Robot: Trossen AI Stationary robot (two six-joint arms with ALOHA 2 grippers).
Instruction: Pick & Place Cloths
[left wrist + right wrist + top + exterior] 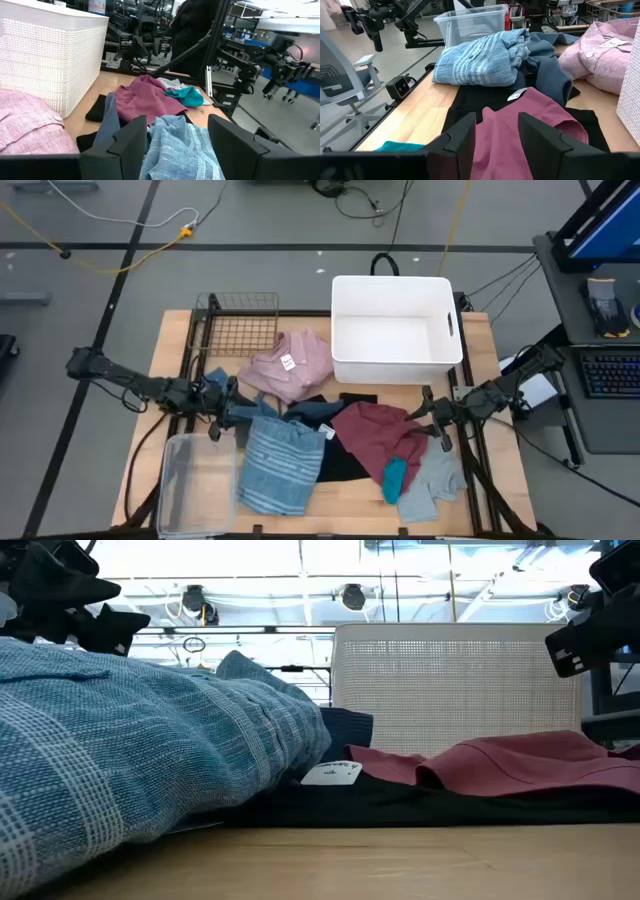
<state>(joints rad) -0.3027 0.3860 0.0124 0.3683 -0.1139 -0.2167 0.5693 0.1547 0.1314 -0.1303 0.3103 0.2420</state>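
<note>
A heap of cloths lies mid-table: a pink shirt (295, 363) with a white tag, a blue striped piece (278, 467), a dark blue piece (310, 412), a maroon one (380, 435) over a black one (345, 467), a small teal piece (394, 478) and a grey one (435, 485). My left gripper (222, 420) hovers open at the heap's left side, over the striped cloth (175, 150). My right gripper (437, 425) hovers open at the right side, over the maroon cloth (515, 125). The low view shows both grippers (90, 615) (585, 635) above the cloths.
A white basket (390, 279) stands at the far edge, right of centre. A wire basket (240, 325) sits at the far left, and a clear plastic bin (185, 480) at the near left beside the striped cloth. Bare wood shows along the near edge.
</note>
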